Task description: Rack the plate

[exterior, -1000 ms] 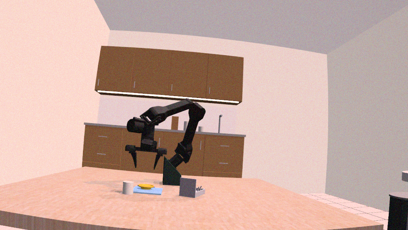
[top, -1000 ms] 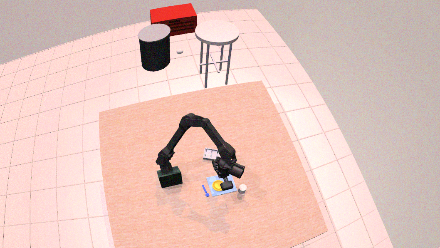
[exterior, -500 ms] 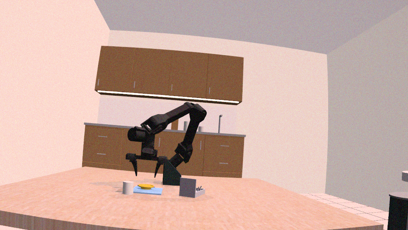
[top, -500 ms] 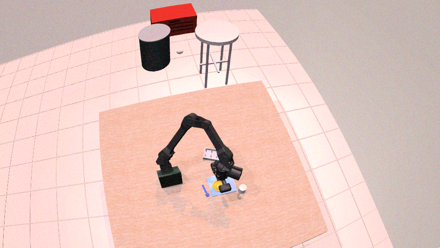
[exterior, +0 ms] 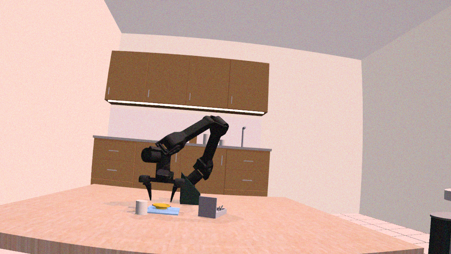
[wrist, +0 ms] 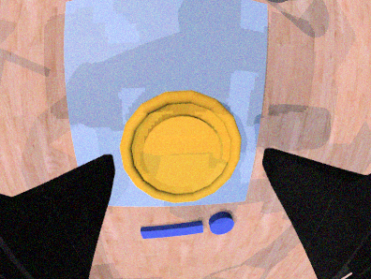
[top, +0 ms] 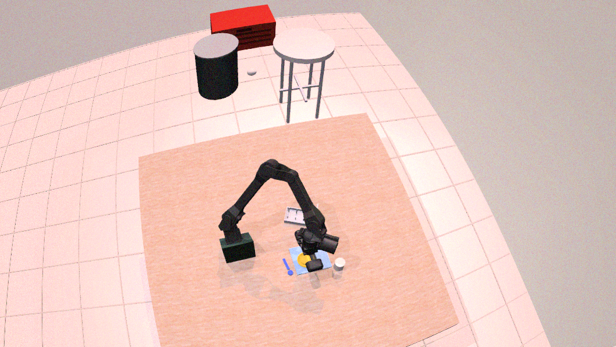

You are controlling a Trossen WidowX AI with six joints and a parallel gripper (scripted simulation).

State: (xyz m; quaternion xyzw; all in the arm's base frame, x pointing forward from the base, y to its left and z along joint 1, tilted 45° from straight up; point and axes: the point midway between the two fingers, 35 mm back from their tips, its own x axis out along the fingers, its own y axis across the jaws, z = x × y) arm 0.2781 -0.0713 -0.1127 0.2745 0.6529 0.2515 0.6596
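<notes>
A yellow plate (top: 303, 259) (exterior: 161, 206) (wrist: 182, 147) lies flat on a light blue mat (top: 296, 269) (exterior: 174, 211) (wrist: 94, 47). My gripper (exterior: 160, 201) (wrist: 192, 159) is open and points down. Its fingertips are above the plate, one on each side of it in the wrist view, with nothing between them. In the top view the arm hides part of the plate's surroundings and most of the fingers. The dish rack (top: 294, 223) (exterior: 207, 206) stands on the table beside the mat; the arm covers part of it in the top view. The rack is out of the wrist view.
A white cup (top: 339, 264) (exterior: 141, 207) stands just off the mat's far end from the arm's base. A blue spoon-like piece (top: 286, 265) (wrist: 172, 229) lies beside the mat's near edge. A stool (top: 303, 45), a dark bin (top: 216, 71) and a red cabinet (top: 242, 19) stand beyond the table.
</notes>
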